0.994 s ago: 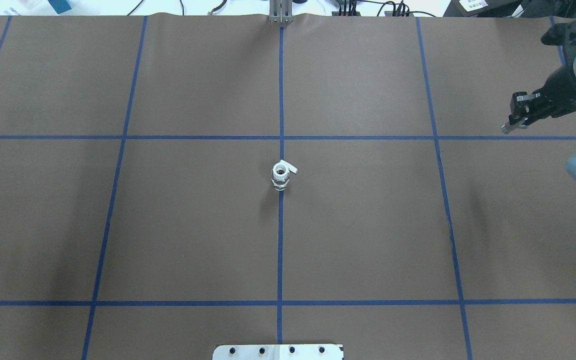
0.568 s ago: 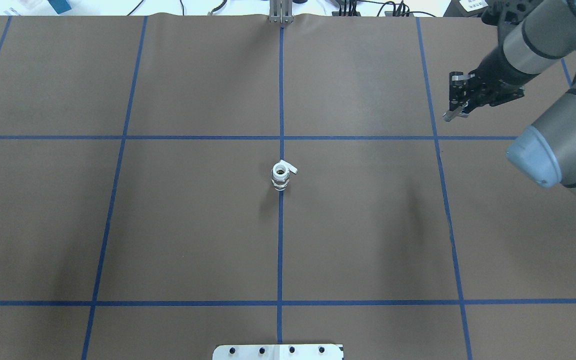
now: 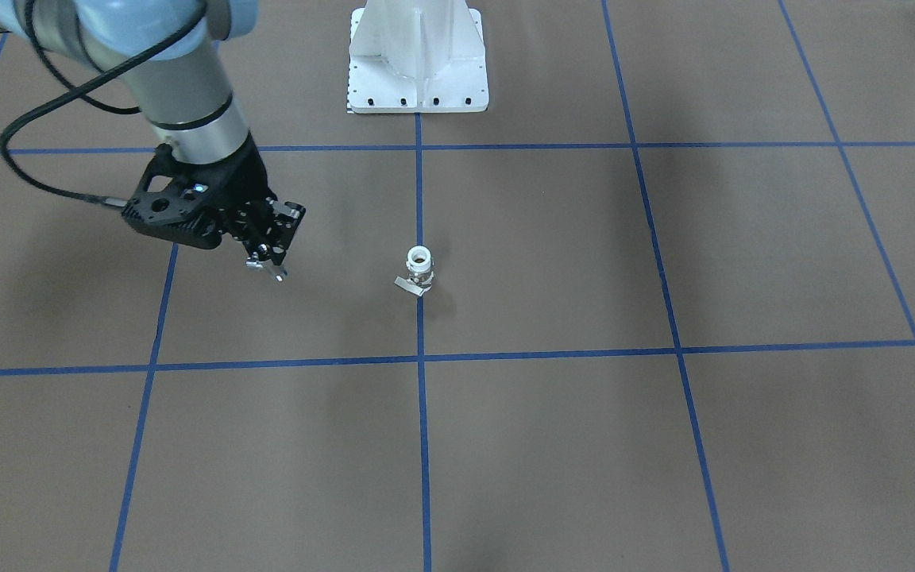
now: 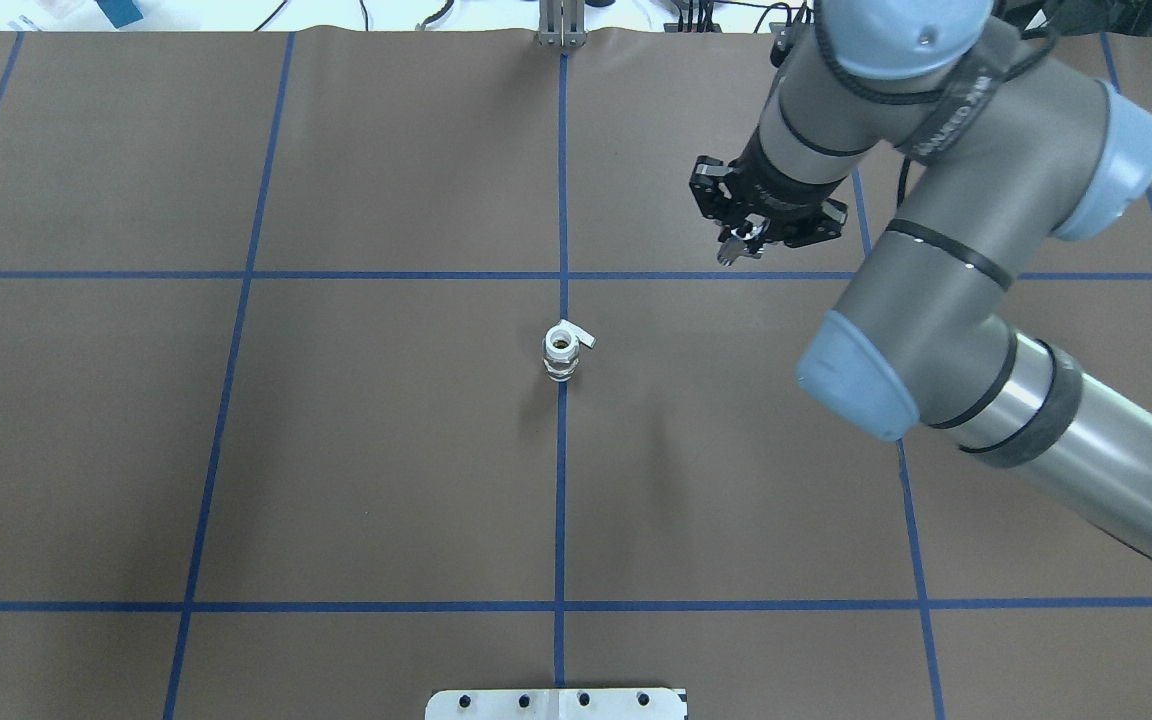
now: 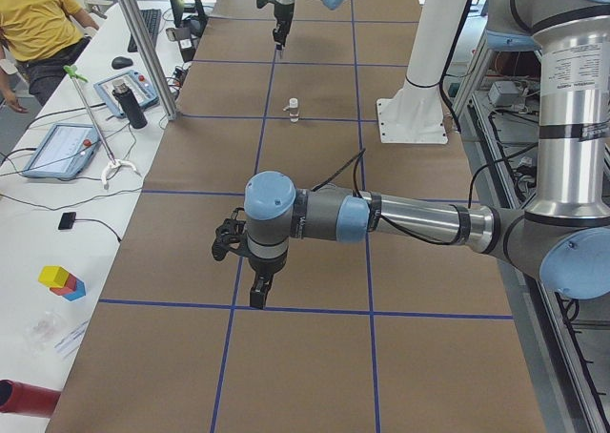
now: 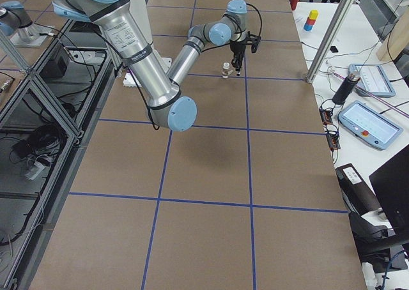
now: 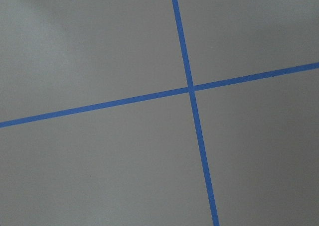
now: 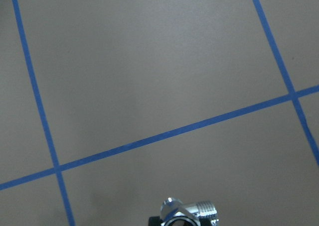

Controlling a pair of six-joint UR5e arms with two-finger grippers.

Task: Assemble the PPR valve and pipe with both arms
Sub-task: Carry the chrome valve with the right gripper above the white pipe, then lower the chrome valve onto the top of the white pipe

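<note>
The white PPR valve [image 4: 560, 353] stands upright on the centre tape line, its lever pointing to the right in the overhead view; it also shows in the front view [image 3: 419, 270]. My right gripper [image 4: 741, 240] is shut on the silver pipe [image 4: 731, 254] and holds it above the table, beyond and to the right of the valve. In the front view the right gripper [image 3: 265, 258] and pipe [image 3: 269, 272] are left of the valve. The pipe's threaded end shows in the right wrist view [image 8: 190, 212]. My left gripper [image 5: 259, 293] shows only in the left side view, far from the valve; I cannot tell whether it is open.
The white pedestal base [image 3: 418, 59] stands at the robot's side of the table. Blue tape lines [image 7: 190, 89] grid the brown surface. An operators' bench with tablets [image 5: 59, 150], a bottle [image 5: 132, 106] and a person [image 5: 30, 13] runs along the far edge.
My right arm has swung in from the right edge toward the table's middle, carrying the pipe leftward. The valve has not moved.
</note>
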